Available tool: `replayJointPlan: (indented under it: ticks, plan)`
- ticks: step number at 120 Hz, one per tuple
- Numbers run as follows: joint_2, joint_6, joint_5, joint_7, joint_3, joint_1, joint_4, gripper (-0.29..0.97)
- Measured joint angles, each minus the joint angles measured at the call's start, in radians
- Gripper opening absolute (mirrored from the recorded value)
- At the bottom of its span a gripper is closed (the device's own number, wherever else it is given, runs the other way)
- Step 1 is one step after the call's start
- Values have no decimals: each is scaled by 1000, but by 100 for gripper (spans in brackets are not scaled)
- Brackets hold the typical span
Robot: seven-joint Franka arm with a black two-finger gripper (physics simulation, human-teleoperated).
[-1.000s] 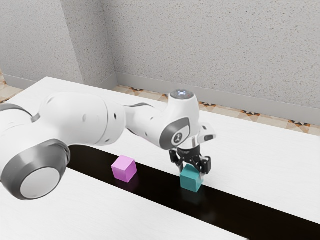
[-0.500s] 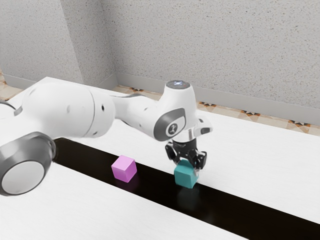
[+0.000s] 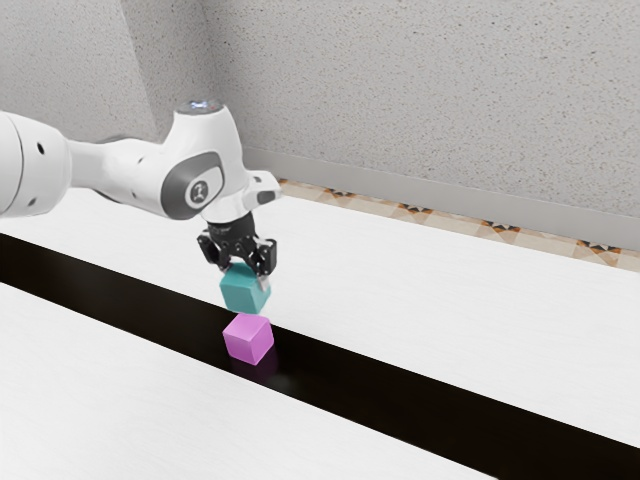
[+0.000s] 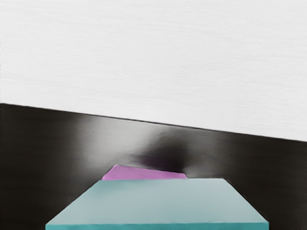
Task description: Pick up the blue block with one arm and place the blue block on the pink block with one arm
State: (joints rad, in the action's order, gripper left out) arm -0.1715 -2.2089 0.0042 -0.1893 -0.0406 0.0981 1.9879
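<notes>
Just above the pink block, your gripper clamps the blue block, carried here from the exterior view's right within the last second; judging by this, only lowering and release remain.

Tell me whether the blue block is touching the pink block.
No. In the exterior view the blue block, in the gripper, hangs just over the pink block, not yet touching it.
</notes>
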Motion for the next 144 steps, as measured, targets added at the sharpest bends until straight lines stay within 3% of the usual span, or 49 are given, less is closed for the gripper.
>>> replayJointPlan:
  ticks: [144]
  plan:
    - [-66, 33, 7, 226, 15, -31, -15, 32]
